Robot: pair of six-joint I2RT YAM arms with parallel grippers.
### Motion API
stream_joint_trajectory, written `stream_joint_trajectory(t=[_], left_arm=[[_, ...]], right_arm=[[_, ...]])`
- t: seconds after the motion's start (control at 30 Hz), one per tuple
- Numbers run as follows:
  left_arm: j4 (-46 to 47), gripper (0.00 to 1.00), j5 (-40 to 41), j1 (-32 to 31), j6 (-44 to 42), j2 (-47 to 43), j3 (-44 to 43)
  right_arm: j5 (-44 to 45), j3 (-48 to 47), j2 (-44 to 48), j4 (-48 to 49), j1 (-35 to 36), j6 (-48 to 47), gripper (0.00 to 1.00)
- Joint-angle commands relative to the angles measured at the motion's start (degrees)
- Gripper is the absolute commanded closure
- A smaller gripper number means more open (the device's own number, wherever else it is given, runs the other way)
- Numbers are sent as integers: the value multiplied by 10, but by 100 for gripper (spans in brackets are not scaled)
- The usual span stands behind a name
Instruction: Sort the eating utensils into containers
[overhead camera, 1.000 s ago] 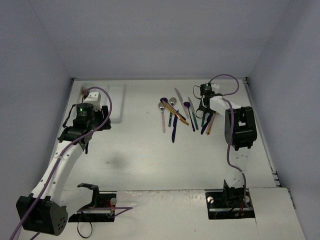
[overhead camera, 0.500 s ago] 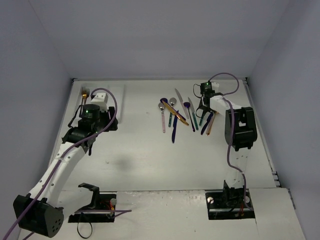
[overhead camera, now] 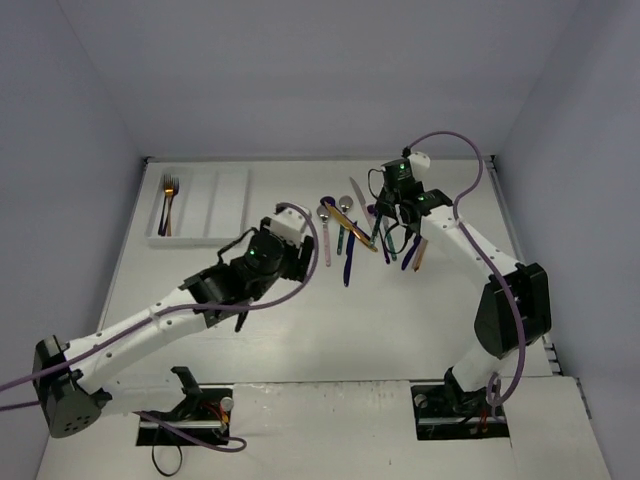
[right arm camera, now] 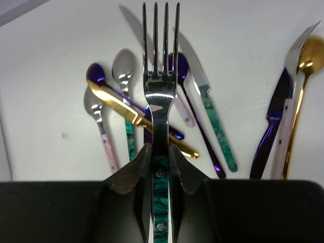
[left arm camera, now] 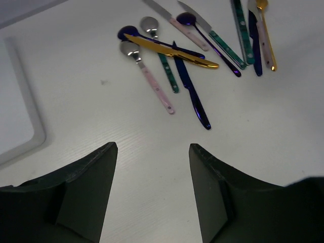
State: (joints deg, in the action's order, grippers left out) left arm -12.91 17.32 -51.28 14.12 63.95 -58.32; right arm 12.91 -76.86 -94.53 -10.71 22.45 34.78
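The eating utensils (overhead camera: 348, 235) lie in a loose pile at the middle back of the table. My right gripper (right arm camera: 160, 157) is shut on a teal-handled silver fork (right arm camera: 160, 86), held above the pile with its tines pointing away. Under it lie a gold knife (right arm camera: 136, 119), a pink-handled spoon (right arm camera: 101, 126) and a teal-handled knife (right arm camera: 215, 126). My left gripper (left arm camera: 152, 152) hangs open and empty over bare table, short of a dark blue knife (left arm camera: 191, 91) and the gold knife (left arm camera: 172, 50). The white tray of containers (overhead camera: 215, 205) sits back left, with forks (overhead camera: 168, 205) in its left compartment.
The tray's rounded corner (left arm camera: 20, 116) shows at the left of the left wrist view. A dark blue knife (right arm camera: 271, 131) and a gold spoon (right arm camera: 304, 66) lie to the right of the held fork. Grey walls close in the table on three sides.
My left arm has swung from the tray to the middle of the table, leaving a gold fork in the tray. My right gripper has shut on the teal-handled fork and lifted it.
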Motion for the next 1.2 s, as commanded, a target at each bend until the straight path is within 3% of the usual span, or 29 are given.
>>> stream_joint_trajectory(t=[0.0,0.2,0.4,0.5,0.7,0.83,1.17], left_arm=[[109,44,69,-75,-54,53,-48],[191,44,58,-124,-110,132,-76],[242,44,19,-128,-114,158,-58],[247,44,-6,-119,-82,149,-44],[271,44,-194,-16,94,117,-5],[292,44,-279,19,172,118,-1],[338,44,-339,31,266,162,-9]], right_arm=[[-20,19,52,-17,13,61,100],[-46,40,87,-19,25,96,100],[-79,44,107,-19,26,110,100],[-89,44,120,-19,27,101,100],[-83,52,146,-14,38,76,100],[-74,58,158,-12,48,71,100],[-58,48,158,-8,80,79,100]])
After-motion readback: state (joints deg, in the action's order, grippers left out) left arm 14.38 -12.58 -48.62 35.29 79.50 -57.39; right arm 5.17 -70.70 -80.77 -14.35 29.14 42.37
